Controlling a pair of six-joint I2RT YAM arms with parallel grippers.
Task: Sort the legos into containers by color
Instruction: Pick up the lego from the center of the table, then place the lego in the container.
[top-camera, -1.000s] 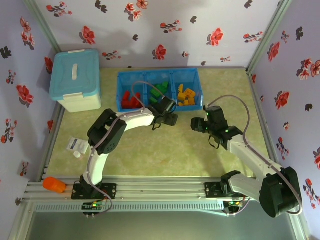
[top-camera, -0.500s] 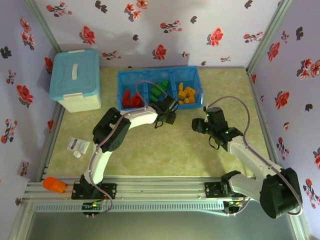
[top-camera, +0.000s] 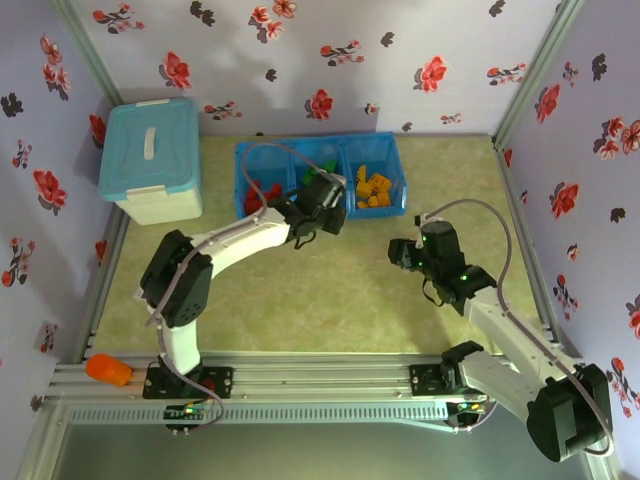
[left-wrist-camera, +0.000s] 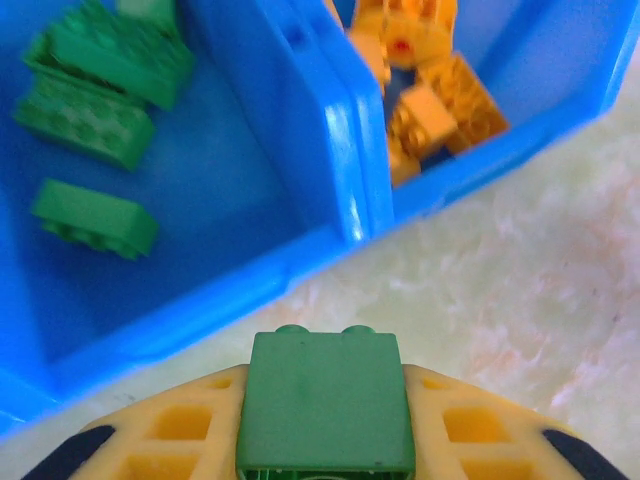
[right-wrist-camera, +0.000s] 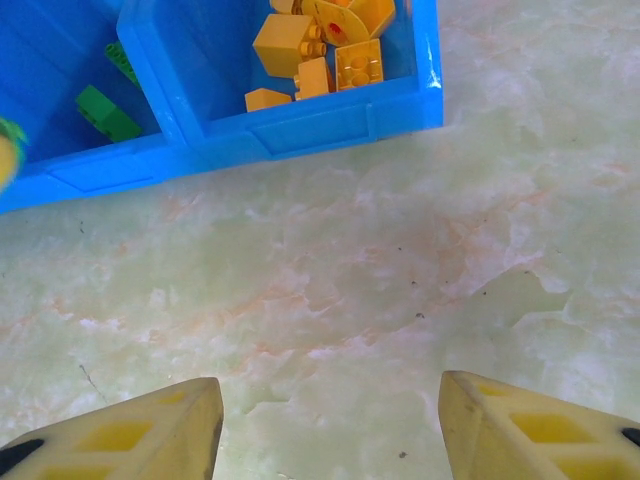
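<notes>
My left claw (top-camera: 321, 197) grips a green studded plastic brick (left-wrist-camera: 325, 400).
Right claw (right-wrist-camera: 330, 430) gapes at frame bottom; bright blue plastic tray (right-wrist-camera: 300, 125) at top.

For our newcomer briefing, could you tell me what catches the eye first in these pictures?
A blue tray at the far edge holds red, green and yellow bricks, sorted. The left gripper holds a green brick before the tray's near wall; the right gripper hangs open over the table.

Legos (top-camera: 373, 190) in 3-compartment tray (top-camera: 255, 162), storage box (top-camera: 150, 160) left
</notes>
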